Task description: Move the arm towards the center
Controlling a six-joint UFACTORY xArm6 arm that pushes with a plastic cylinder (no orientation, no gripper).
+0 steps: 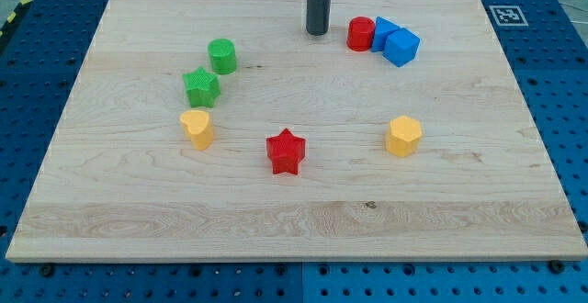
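Near the view's top edge of the desk (514,119), slightly right of the midline: my tip (317,33), the lower end of a straight dark rod that comes down from above the frame. There is no hand on this rig, so no spread or pinch can be reported; the tip touches no block.

Just to the tip's right in the view: red cylinder (360,34), close but apart. Touching that cylinder on its far side: two blue blocks (395,41), pressed together, the nearer one triangular, the farther a cube.

Left of the tip and lower: green cylinder (221,55); below it, near or touching, green star (201,86); below that, yellow heart-like block (197,129).

Toward the view's bottom: red star (286,151); to its right, well apart, yellow hexagonal block (403,136).

Governing relation: the desk's centre, the task's target, lies almost straight below the tip in the view, slightly to the left, on bare wood between the tip and the red star. Judged path: straight toward the view's bottom, with no block in the way, stopping short of the red star.
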